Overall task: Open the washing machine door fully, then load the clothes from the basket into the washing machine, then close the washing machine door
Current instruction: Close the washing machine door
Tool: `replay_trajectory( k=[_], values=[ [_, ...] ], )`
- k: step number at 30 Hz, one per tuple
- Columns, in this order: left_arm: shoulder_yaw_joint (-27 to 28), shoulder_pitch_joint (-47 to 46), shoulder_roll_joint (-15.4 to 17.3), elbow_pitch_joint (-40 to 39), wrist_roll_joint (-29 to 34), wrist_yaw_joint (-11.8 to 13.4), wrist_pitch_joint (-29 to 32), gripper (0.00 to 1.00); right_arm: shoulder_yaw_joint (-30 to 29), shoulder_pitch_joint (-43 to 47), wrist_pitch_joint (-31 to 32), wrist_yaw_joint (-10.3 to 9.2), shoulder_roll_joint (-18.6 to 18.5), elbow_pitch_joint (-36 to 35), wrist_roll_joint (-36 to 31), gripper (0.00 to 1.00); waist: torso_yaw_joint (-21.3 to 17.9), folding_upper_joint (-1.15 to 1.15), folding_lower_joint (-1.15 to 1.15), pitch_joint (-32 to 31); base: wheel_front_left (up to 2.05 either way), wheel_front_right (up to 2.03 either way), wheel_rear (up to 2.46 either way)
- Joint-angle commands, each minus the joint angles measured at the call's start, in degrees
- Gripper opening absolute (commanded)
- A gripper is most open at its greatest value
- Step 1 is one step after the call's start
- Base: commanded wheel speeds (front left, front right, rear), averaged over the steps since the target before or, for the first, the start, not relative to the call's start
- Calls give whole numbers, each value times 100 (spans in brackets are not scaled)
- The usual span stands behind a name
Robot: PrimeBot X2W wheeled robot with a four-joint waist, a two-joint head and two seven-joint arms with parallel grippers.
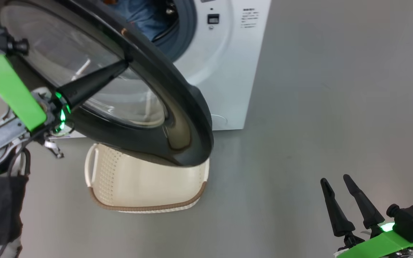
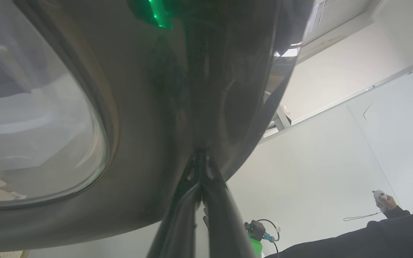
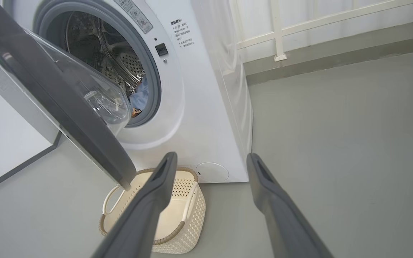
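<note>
**Desk:** Where are your grippers, counted from the washing machine?

**Me:** My right gripper hangs nearest to me, well out in front of the washing machine and off to its right side, over the grey floor. Its two fingers are spread apart with nothing between them. My left gripper is closer in, before the machine's left half. Its fingers are pressed together, and the tips touch the outer face of the washing machine door on the glossy black rim, just beside the glass.

**Desk:** And the door itself?

**Me:** It is partly open, angled out from the machine's left side, with the glass bulge facing the opening. Its lower edge hangs above the basket.

**Desk:** Where is the basket?

**Me:** It stands on the floor right at the machine's foot, below the opening. My right wrist camera shows its bare cream bottom.

**Desk:** And the clothes?

**Me:** The clothes are inside the machine. I see light-blue fabric with an orange-brown patch lying low in the steel drum, behind the grey seal. I cannot tell whether it is one piece or two.

**Desk:** Anything beyond that?

**Me:** A white railing runs past the machine's right side.
</note>
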Motion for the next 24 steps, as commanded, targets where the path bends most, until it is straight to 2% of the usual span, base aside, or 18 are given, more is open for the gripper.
replay_trajectory(
  k=[1,11,16,18,19,20,21,24],
  values=[
    [197,-276,220,-80,69,-18,-61,0,92,-107,-27,17,-38,-136,-91,100,-128,0,0,76,0,0,0],
    [258,-102,439,-12,211,-18,-316,0,46,-87,-27,17,12,-116,-115,100,-108,0,0,62,0,0,0],
    [222,323,649,-158,384,-18,-533,1,8,-83,-27,17,-39,-90,-103,100,28,0,0,-3,0,0,0],
    [170,543,749,-207,486,-18,-657,37,2,-63,-27,17,-64,-88,-101,100,87,0,0,-39,0,0,0],
    [164,655,784,-225,515,-18,-743,47,5,-56,-27,17,-81,-88,-98,100,109,0,0,-52,0,0,0],
    [153,762,819,-231,547,-18,-835,78,3,-47,-27,17,-94,-89,-96,100,138,0,0,-70,0,0,0],
    [123,868,866,-242,584,-18,-905,100,5,-39,-27,17,-105,-92,-98,100,159,0,0,-84,0,0,0],
    [5,1328,1023,-230,678,-18,-1256,100,0,-20,-27,17,-169,-96,-86,100,231,0,0,-122,0,0,0]
  ],
)
